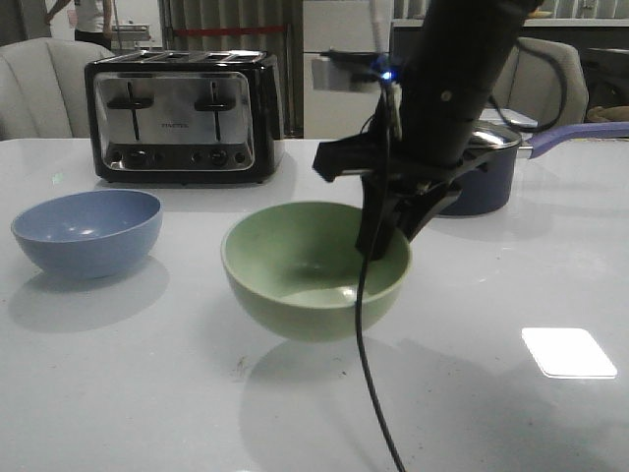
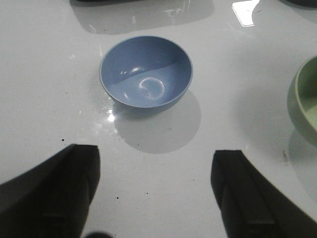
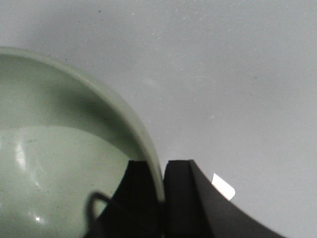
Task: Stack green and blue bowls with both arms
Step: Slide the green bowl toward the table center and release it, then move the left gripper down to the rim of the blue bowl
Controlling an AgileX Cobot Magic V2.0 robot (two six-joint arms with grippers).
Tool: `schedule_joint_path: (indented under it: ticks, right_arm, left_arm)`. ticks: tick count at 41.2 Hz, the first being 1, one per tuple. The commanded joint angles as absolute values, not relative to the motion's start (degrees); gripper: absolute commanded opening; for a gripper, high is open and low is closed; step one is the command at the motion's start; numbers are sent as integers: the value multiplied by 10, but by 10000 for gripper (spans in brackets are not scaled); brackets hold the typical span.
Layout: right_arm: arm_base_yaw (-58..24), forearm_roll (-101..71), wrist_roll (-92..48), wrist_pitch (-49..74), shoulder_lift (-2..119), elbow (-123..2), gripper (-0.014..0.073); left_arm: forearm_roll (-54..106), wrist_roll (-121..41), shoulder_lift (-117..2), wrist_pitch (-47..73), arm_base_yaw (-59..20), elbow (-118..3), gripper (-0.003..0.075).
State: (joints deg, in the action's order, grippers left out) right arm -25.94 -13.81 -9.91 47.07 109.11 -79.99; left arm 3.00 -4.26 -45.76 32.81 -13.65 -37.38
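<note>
While the front view showed the right gripper clamped on the green bowl mid-counter, the blue bowl sat apart toward the left edge. Left wrist view: left gripper spread, empty. Right wrist view: rim pinched. Stacking remained undone.

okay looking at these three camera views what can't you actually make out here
- Front view: the left gripper is out of frame; only the left wrist view shows it, open, with the blue bowl ahead of it.
- Front view: the saucepan is mostly hidden behind the right arm.
- Left wrist view: the green bowl is cut off by the frame edge.
- Right wrist view: the right gripper pinches the green bowl's rim; the bowl's far side is out of frame.
- Toaster lettering is too small to read.
</note>
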Motion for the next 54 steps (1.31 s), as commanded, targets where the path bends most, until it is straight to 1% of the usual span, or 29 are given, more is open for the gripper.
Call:
schedule_joint_path:
  ticks: [1, 5, 13, 16, 22, 26, 40, 48, 54]
  right_arm:
    - [-263, -156, -106, 440, 1081, -818, 72]
    - [-263, -160, -106, 434, 1096, -818, 112]
    - [-263, -160, -106, 420, 1100, -819, 345]
    - [-263, -160, -107, 419, 1092, -819, 388]
    - [-263, -158, -108, 421, 1046, -815, 381]
    - [-265, -158, -123, 405, 987, -791, 381]
    - [-267, -137, -156, 352, 747, -626, 381]
    - [-267, -129, -156, 365, 646, -548, 381]
    - [-267, -129, -156, 388, 591, -505, 381]
  left_arm:
    - [33, -43, -457, 284, -142, -394, 529]
    - [33, -43, -457, 284, -142, -394, 529]
    - [33, -43, -457, 284, -142, -394, 529]
    - [33, -43, -457, 284, -142, -394, 529]
    - [33, -43, -457, 284, -142, -394, 529]
    - [33, -43, -457, 284, -142, -394, 529]
    - [33, -43, -458, 281, -142, -394, 529]
    - [32, -43, -466, 283, -142, -398, 529]
    - [31, -42, -516, 316, -138, -426, 529]
